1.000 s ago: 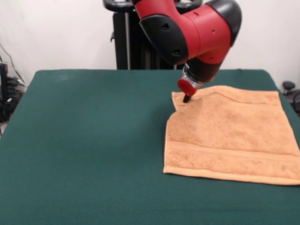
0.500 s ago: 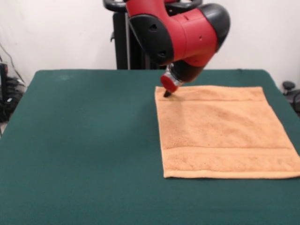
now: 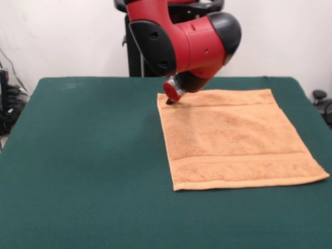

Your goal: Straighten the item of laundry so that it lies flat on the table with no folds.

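i count one towel (image 3: 233,140), one tool (image 3: 169,101), one bench (image 3: 83,155). the tool tip sits on the towel's far corner at about 11 o'clock of the cloth; i cannot tell its grip state. the orange-tan towel lies spread flat at the bench's 3 o'clock side, a woven band near its front edge.

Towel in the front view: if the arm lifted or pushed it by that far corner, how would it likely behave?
The towel would probably sag and fold if lifted: it is thin terry lying limp on the table. Pushed, it would likely bunch rather than slide whole, since pile and felt-like cloth look grippy. It seems light, so the gripper at its corner could likely drag it.
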Available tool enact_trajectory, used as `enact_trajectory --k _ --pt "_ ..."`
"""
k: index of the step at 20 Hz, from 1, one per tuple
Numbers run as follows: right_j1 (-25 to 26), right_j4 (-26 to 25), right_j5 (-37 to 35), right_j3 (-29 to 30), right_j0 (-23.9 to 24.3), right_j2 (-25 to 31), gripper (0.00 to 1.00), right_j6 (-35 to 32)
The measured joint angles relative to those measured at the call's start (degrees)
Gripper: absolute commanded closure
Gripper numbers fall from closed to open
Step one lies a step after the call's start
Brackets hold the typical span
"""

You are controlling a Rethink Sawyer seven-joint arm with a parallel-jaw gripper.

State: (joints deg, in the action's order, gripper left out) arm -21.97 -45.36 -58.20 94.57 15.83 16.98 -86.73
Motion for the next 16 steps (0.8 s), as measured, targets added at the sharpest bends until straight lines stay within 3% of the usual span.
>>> enact_trajectory --k 7,16 --pt "-1.8 -0.1 4.0 2.4 2.5 1.5 1.00 0.0" --pt "-13.2 2.0 20.1 11.6 14.7 9.9 1.00 0.0"
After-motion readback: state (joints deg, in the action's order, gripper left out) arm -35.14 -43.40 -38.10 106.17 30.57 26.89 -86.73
